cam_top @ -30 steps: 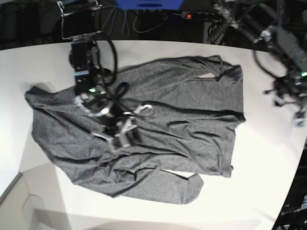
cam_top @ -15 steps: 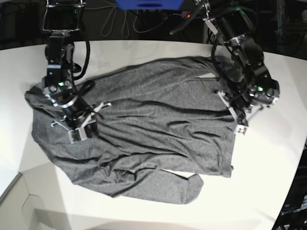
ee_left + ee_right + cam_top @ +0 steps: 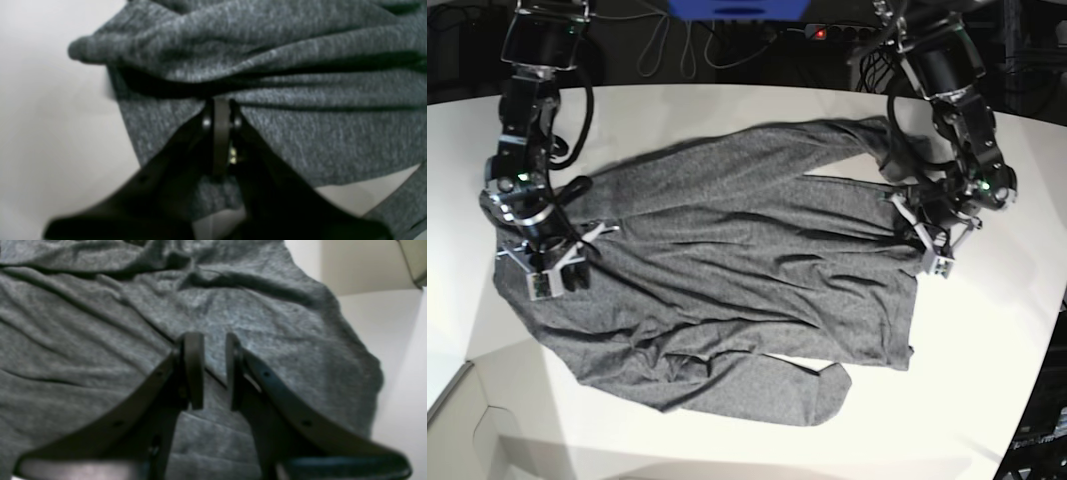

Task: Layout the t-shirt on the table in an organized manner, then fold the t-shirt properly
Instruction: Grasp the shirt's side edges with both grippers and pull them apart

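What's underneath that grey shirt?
The t-shirt lies on the white table, which shows all around it. Whatever else sits beneath the cloth is covered and cannot be seen.

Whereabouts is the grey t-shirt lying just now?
In the base view the t-shirt is spread, rumpled, across the middle of the white table, between the two arms: the right gripper at its left edge, the left gripper at its right.

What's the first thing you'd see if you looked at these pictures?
A big crumpled dark grey t-shirt spread across the middle of the white table. A black robot arm stands at each end of it: the left gripper pinches the shirt's edge on the base view's right, jaws shut on the cloth. The right gripper sits over the other end, jaws slightly apart.
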`<state>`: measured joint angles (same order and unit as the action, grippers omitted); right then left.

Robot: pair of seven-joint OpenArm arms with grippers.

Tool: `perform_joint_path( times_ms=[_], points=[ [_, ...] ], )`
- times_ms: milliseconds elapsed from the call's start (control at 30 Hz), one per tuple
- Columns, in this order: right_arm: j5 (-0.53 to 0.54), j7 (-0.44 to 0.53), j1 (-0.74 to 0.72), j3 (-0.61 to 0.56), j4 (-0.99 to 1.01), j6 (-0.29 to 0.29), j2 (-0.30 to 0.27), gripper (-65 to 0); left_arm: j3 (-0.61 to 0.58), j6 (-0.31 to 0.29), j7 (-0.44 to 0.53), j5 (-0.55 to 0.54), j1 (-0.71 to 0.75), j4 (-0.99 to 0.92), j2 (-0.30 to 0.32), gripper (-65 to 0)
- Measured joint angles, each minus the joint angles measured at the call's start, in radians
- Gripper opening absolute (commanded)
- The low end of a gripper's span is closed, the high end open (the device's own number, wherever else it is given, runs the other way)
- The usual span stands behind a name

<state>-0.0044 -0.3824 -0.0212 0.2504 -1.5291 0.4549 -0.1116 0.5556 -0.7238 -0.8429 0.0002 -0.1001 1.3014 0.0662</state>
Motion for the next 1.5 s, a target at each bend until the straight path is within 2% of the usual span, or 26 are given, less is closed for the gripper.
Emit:
perform_joint_path(
  times_ms=[300,600,733,833,900,1000,1100,1267,1400,1500],
  points=[
    [-0.008,-0.002,-0.013,0.057,0.002,0.0,-0.007,-52.5,0.084,0.018,-0.047,0.05,0.0,-0.018,0.126,-64.8],
    [-0.007,0.0,-0.017,0.05,0.007,0.0,-0.005,-52.5,0.084,0.024,-0.08,0.08,-0.013,0.004,0.113,-64.8],
    [-0.007,-0.007,-0.045,0.048,0.066,0.0,-0.004,-53.1,0.082,0.024,-0.157,0.098,0.008,0.087,0.098,-64.8],
    [-0.005,-0.05,-0.068,0.04,0.077,0.005,-0.031,-59.8,0.084,0.024,-0.22,0.108,0.013,0.188,0.098,-64.8],
    [-0.008,-0.086,-0.09,0.049,0.077,0.002,-0.046,-65.0,0.087,0.024,-0.237,0.074,0.004,0.262,0.103,-64.8],
    [-0.007,-0.113,-0.125,0.047,0.082,0.0,-0.051,-65.0,0.116,0.023,-0.252,-0.011,-0.001,0.355,0.103,-64.8],
    [-0.006,-0.124,-0.145,0.043,0.082,0.003,-0.055,-65.0,0.13,0.023,-0.276,-0.032,-0.017,0.394,0.103,-64.8],
    [0.001,-0.119,-0.207,-0.025,0.125,0.003,-0.089,-65.0,0.109,0.026,-0.262,-0.035,-0.201,0.306,0.094,-64.9],
    [0.001,-0.117,-0.297,-0.091,0.288,0.006,-0.111,-65.0,0.042,0.021,-0.258,-0.027,-0.345,0.085,0.039,-64.9],
    [0.003,-0.12,-0.372,-0.128,0.43,0.01,-0.125,-65.0,-0.002,0.024,-0.193,-0.006,-0.394,-0.048,0.028,-64.9]
  ],
)
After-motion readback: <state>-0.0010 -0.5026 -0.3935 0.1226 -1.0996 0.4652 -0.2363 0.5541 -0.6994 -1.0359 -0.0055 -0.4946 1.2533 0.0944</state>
